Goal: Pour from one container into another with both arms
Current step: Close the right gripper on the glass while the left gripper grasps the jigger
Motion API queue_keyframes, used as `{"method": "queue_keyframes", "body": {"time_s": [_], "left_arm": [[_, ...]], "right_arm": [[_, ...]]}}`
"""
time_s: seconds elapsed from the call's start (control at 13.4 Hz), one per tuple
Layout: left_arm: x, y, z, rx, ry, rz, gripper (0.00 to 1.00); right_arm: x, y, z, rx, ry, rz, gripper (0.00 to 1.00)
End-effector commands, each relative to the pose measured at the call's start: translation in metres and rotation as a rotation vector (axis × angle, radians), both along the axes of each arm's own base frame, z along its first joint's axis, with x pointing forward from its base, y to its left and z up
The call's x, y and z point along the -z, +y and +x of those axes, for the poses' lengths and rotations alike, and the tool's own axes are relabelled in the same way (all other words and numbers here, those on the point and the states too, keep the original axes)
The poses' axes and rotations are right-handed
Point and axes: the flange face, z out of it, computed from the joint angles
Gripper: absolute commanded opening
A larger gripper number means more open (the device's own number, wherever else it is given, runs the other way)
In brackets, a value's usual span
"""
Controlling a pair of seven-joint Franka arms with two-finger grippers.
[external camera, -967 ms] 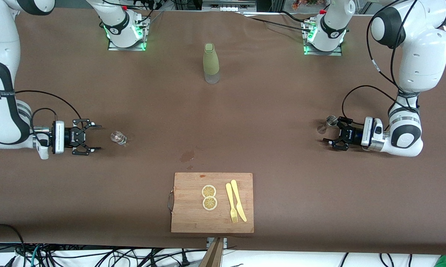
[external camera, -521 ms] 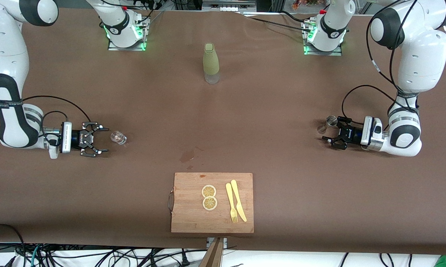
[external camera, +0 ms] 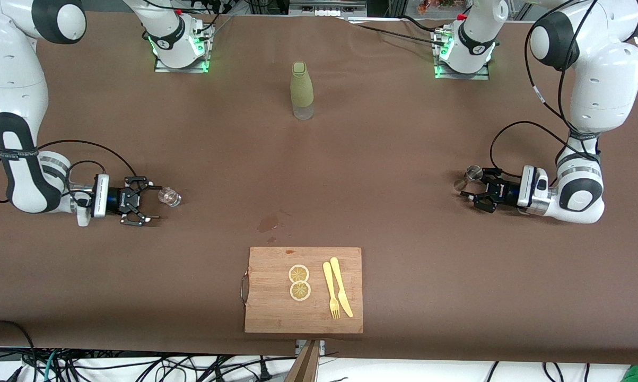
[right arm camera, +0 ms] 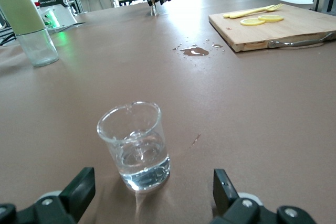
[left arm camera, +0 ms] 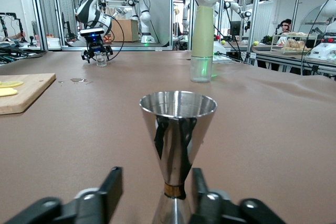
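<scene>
The steel jigger (external camera: 469, 177) stands upright on the table at the left arm's end. My left gripper (external camera: 471, 184) is low at the table and open, its fingers on either side of the jigger. In the left wrist view the jigger (left arm camera: 177, 129) stands between the fingers (left arm camera: 108, 191), nearer to one, and neither is pressed on it. The clear glass cup (external camera: 169, 197) stands at the right arm's end with a little liquid in it. My right gripper (external camera: 155, 202) is open, fingertips just short of the cup (right arm camera: 135, 145); the fingers (right arm camera: 80, 188) are wide apart.
An olive-green sleeved bottle (external camera: 302, 90) stands mid-table toward the bases. A wooden cutting board (external camera: 265, 313) near the front edge carries two lemon slices, a yellow fork and a knife. A small wet spot (external camera: 267, 223) lies just past the board.
My right gripper has come down toward the table and edged closer to the glass cup, to just short of it. My left gripper has edged slightly closer round the jigger.
</scene>
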Motion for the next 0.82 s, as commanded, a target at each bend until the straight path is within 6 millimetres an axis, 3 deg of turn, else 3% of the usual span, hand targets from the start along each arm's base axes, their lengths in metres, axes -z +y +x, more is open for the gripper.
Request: {"method": "queue_keyframes", "body": {"time_s": [0.0, 0.15, 0.22, 0.37, 0.74], "left_arm": [[0.002, 0.007, -0.003, 0.016, -0.104, -0.049, 0.5], [0.002, 0.011, -0.005, 0.021, -0.113, -0.043, 0.42], [0.002, 0.011, -0.005, 0.022, -0.119, -0.045, 0.3], [0.002, 0.011, -0.005, 0.027, -0.139, -0.051, 0.16], [0.002, 0.01, -0.005, 0.028, -0.135, -0.051, 0.21]], "right_arm": [[0.007, 0.008, -0.002, -0.008, -0.023, 0.039, 1.0], [0.016, 0.018, -0.006, -0.017, -0.013, 0.077, 1.0], [0.02, 0.02, -0.008, -0.018, -0.012, 0.087, 1.0], [0.025, 0.025, -0.01, -0.027, -0.007, 0.096, 1.0], [0.033, 0.046, -0.011, -0.019, -0.006, 0.16, 1.0]]}}
